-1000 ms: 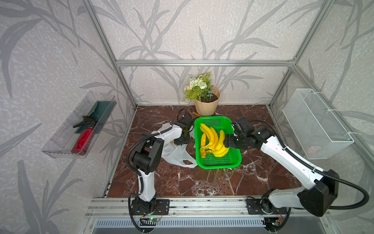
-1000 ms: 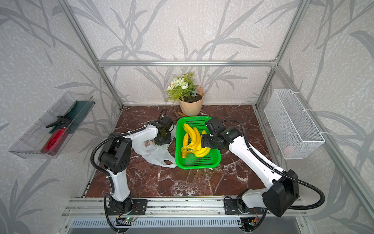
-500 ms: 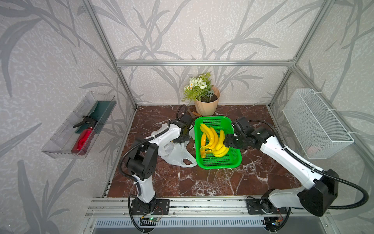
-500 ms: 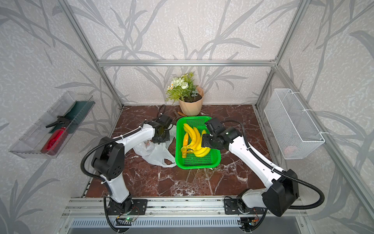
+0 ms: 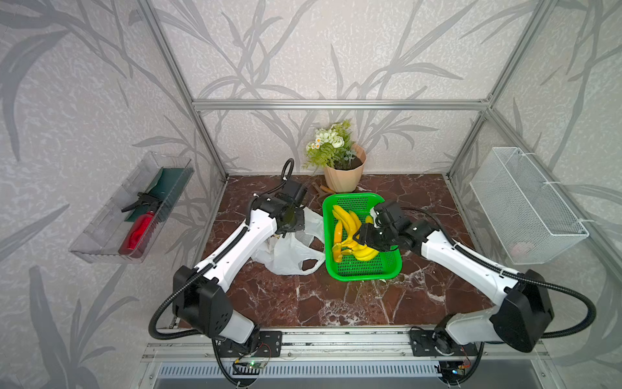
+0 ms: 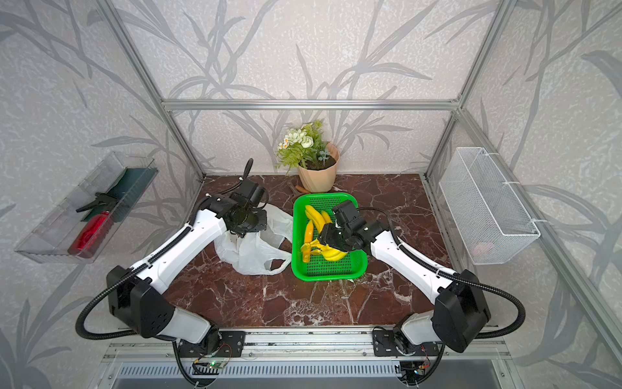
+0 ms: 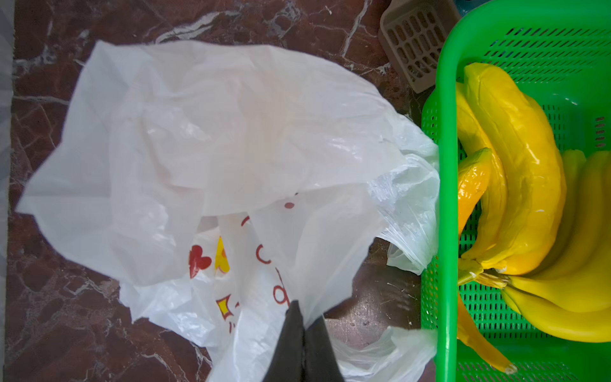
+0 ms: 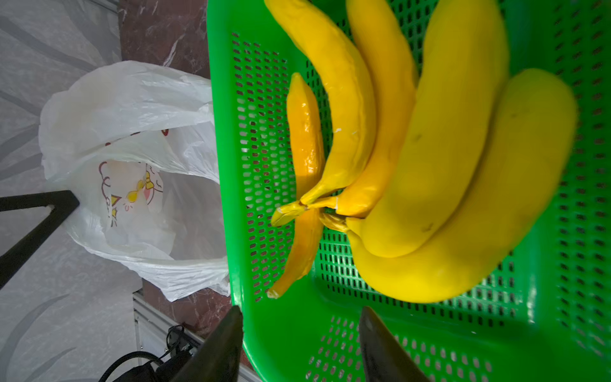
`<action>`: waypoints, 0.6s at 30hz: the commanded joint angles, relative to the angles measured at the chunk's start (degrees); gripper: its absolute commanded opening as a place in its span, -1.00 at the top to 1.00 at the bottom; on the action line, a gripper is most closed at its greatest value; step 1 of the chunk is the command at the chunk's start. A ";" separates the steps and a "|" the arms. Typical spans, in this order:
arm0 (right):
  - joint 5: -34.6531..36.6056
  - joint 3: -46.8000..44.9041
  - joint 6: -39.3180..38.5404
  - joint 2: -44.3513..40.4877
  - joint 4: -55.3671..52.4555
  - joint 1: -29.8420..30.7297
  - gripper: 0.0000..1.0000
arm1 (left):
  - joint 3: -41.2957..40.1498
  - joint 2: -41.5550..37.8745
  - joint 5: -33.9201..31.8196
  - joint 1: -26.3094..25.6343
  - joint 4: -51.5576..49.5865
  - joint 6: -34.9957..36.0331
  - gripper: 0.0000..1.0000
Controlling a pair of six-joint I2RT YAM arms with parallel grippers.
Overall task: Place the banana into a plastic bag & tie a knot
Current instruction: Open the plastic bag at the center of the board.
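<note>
Red-brown marble bench (image 5: 303,303) carries the plastic bag (image 7: 231,132), crumpled just beside the green basket (image 5: 363,273) where the bananas (image 8: 446,165) lie. The left pincer (image 7: 302,311) is clamped on an edge of the bag's film. The right pincer (image 8: 301,311) hangs half-wide over the basket, gripping nothing. My advice: lift the film so the mouth gapes toward the basket, and close on the bunch near its stem so it cannot swing.
</note>
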 commanded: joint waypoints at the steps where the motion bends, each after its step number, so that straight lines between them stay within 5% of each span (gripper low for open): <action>1: -2.80 -0.25 5.58 0.82 7.11 1.73 -0.12 | 1.74 -2.31 2.45 1.45 -5.83 5.39 1.00; 8: -4.93 0.08 10.41 5.76 12.35 5.34 0.01 | -2.07 -6.38 10.48 1.56 -1.43 11.07 1.00; 18: -2.68 9.55 2.06 12.61 14.46 8.86 -0.22 | -0.12 -13.60 -0.94 2.73 0.59 12.98 1.00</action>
